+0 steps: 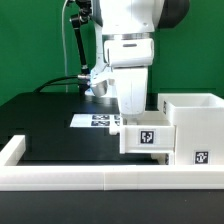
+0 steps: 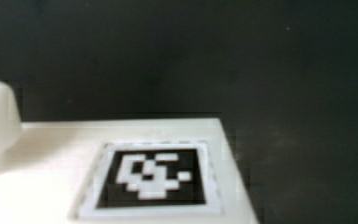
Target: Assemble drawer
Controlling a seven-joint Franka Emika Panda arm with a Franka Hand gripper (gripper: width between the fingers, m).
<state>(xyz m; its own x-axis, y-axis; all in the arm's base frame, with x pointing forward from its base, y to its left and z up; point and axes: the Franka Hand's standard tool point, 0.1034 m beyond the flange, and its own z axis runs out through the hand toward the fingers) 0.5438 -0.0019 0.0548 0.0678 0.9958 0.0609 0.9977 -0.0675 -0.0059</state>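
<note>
Seemingly mid-insertion, the drawer's tall housing [image 1: 192, 128] stands at the exterior view's right, hard against the low white border rail [image 1: 90, 178], with a smaller tagged box [image 1: 146, 134] jutting from its side. Your arm hangs directly over that box; the gripper [image 1: 130, 108] is masked by the wrist, so whether it grips or stands apart cannot be told. Keep the box square to the opening, push level, and use the tag [image 2: 153, 176] in the wrist view as your alignment check.

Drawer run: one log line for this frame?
phase: drawer assembly | gripper: low over small box, grip not visible | small box: against housing | wrist view: box tag | marker board: behind
</note>
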